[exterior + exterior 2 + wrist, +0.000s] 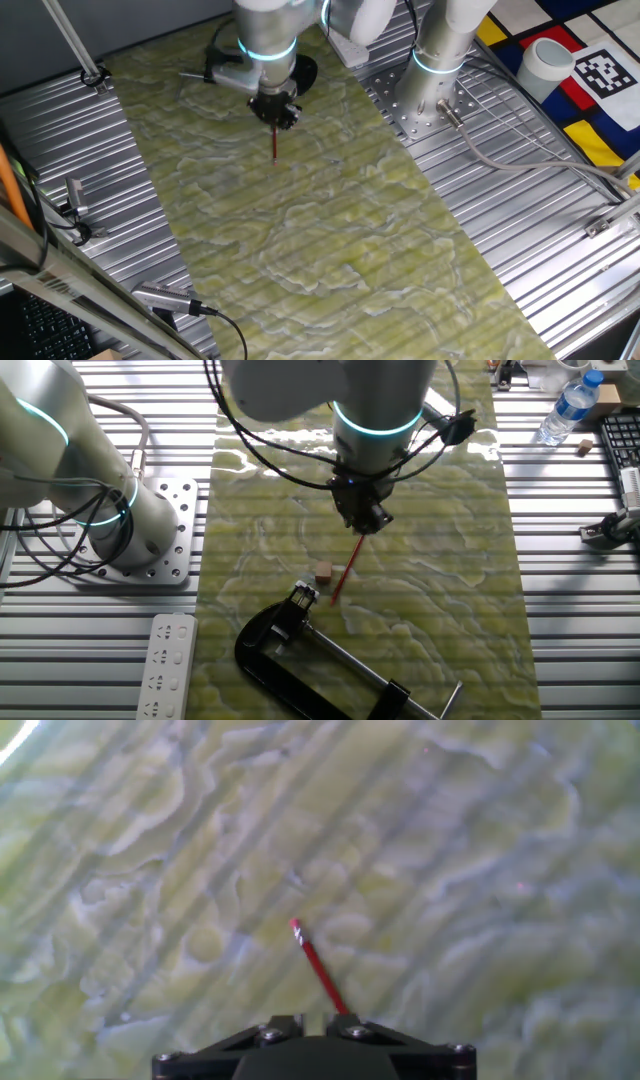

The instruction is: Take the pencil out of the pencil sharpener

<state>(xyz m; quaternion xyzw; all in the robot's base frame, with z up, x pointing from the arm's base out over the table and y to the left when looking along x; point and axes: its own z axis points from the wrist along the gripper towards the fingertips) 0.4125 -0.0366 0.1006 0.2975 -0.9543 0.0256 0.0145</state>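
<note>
My gripper [362,528] hangs over the green patterned mat and is shut on the upper end of the pencil [345,570], a thin dark red stick that points down and slants. In the hand view the pencil [318,968] runs from the fingers [347,1026] to its bare whitish tip, with nothing on it. The pencil sharpener [323,572], a tiny pinkish-tan block, lies on the mat just beside the pencil's lower half, apart from it. In the one fixed view the gripper [275,122] holds the pencil [276,146] above the mat; the sharpener does not show there.
A black C-clamp [268,645] with a long grey rod [350,660] lies on the mat just past the sharpener. A second arm's base [120,530], a white power strip [165,660], a water bottle [565,405] and a white cup [545,60] stand on the metal table around the mat.
</note>
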